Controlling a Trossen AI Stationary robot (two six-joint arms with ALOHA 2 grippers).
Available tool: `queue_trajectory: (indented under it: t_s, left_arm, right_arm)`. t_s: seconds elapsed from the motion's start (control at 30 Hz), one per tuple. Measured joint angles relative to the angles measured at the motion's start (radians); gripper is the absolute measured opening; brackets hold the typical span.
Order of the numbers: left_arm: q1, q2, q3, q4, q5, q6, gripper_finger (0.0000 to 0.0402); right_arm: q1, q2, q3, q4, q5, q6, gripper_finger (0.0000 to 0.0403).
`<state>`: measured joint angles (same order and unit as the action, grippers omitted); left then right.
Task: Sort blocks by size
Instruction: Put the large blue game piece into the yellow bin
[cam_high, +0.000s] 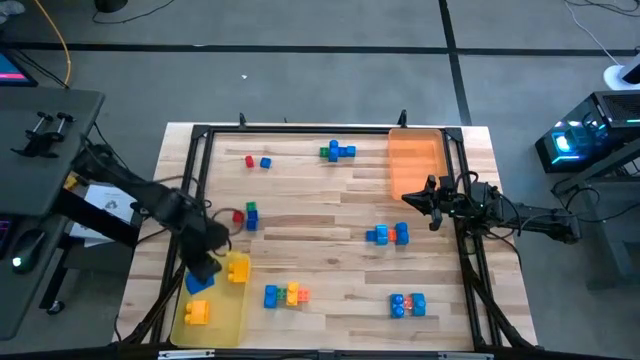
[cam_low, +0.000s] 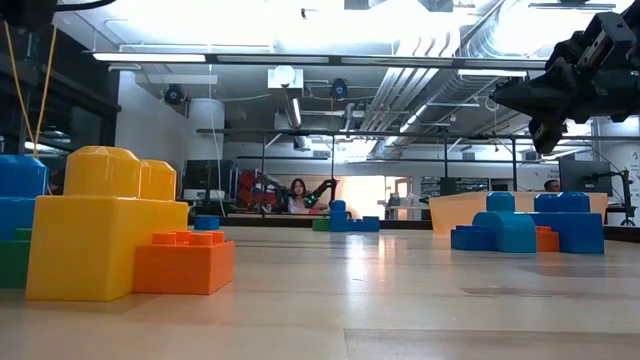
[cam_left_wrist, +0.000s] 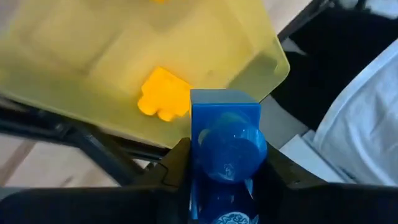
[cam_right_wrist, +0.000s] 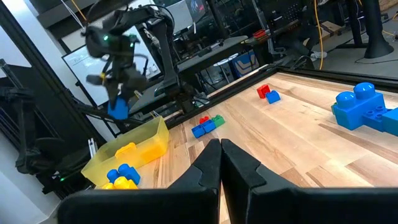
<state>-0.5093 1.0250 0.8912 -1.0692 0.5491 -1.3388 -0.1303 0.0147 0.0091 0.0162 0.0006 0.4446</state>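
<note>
Left fingers gripping 1 blue block; 1 yellow tray on the table

left gripper: over the yellow tray's upper end, a blue block at its tip, seemingly held
yellow tray: front-left of the table, with a yellow block and another yellow block inside
right gripper: beside the orange tray, fingers together
loose blocks: red and blue pair, green-blue cluster, red-green-blue group, 3 mixed clusters toward the front and right
</note>
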Motion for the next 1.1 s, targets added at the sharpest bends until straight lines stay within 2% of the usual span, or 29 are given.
queue_trajectory:
  t_s: [0.27,0.37,0.47,0.6,0.67,0.77,0.83,0.93,1.03,1.1]
  left_arm:
    - [-0.01,0.048,-0.01,0.015,0.001,0.106,0.0238]
    - [0.011,0.036,-0.01,0.011,0.004,0.15,0.0267]
    - [0.053,0.015,-0.01,0.011,0.021,0.209,0.0277]
    - [0.204,-0.039,-0.01,0.029,-0.003,0.291,0.0276]
    - [0.329,-0.057,-0.009,0.056,-0.023,0.343,0.0274]
    - [0.525,-0.043,-0.009,0.188,-0.126,0.413,0.027]
    - [0.641,0.008,-0.008,0.326,-0.182,0.472,0.0267]
    - [0.764,0.16,0.015,0.513,-0.172,0.595,0.0262]
    - [0.831,0.387,0.144,0.542,-0.186,0.794,0.0258]
    - [0.881,0.544,0.279,0.529,-0.254,0.88,0.0257]
  right_arm:
    - [0.0,0.0,0.0,0.0,0.0,0.0,0.0001]
    - [0.0,0.0,0.0,0.0,0.0,0.0,0.0001]
    - [0.0,0.0,0.0,0.0,0.0,0.0,0.0001]
    - [0.0,0.0,0.0,0.0,0.0,0.0,0.0001]
    - [0.0,0.0,0.0,0.0,0.0,0.0,0.0001]
    - [0.0,0.0,0.0,0.0,0.0,0.0,0.0001]
    - [0.0,0.0,0.0,0.0,0.0,0.0,0.0001]
    - [0.0,0.0,0.0,0.0,0.0,0.0,0.0001]
    - [0.0,0.0,0.0,0.0,0.0,0.0,0.0001]
    - [0.0,0.0,0.0,0.0,0.0,0.0,0.0001]
